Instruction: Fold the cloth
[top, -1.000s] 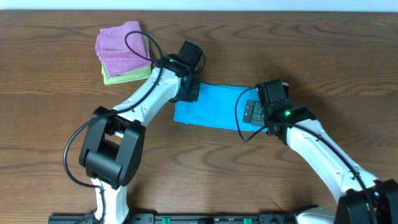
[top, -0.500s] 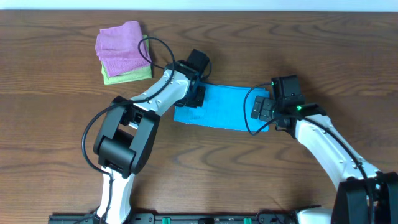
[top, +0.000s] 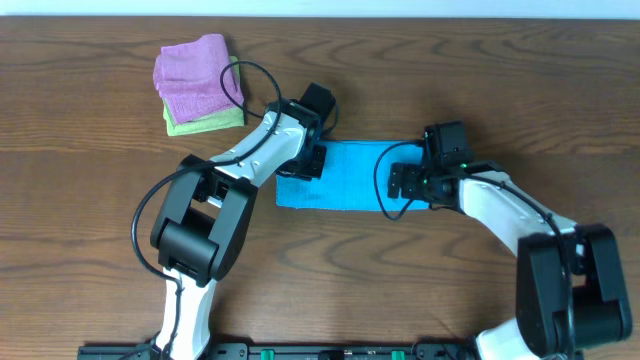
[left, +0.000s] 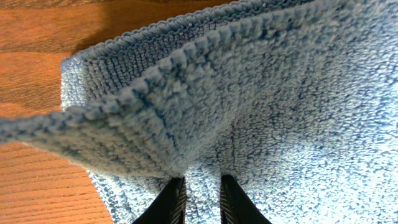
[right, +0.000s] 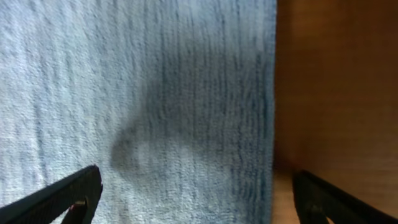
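Observation:
The sky-blue cloth (top: 350, 176) lies as a flat strip on the wooden table in the overhead view. At its left end my left gripper (top: 310, 160) is shut on the cloth. The left wrist view shows the two dark fingertips (left: 175, 200) close together with a ridge of cloth (left: 261, 93) pinched between them at the gripper (left: 203, 199), and a top layer lifted off the layer below. My right gripper (top: 408, 182) hovers over the cloth's right end. In the right wrist view this gripper (right: 196, 199) is open, straddling the cloth's (right: 155, 93) straight edge.
A folded pink cloth (top: 190, 72) rests on a folded light green cloth (top: 208, 121) at the back left of the table. Black cables loop off both arms. Bare wood (right: 336, 93) lies beyond the blue cloth's right edge.
My right gripper has shifted left and turned over the cloth's right end. The left gripper has closed slightly and moved a little toward the front of the table, and the cloth's left end has shifted.

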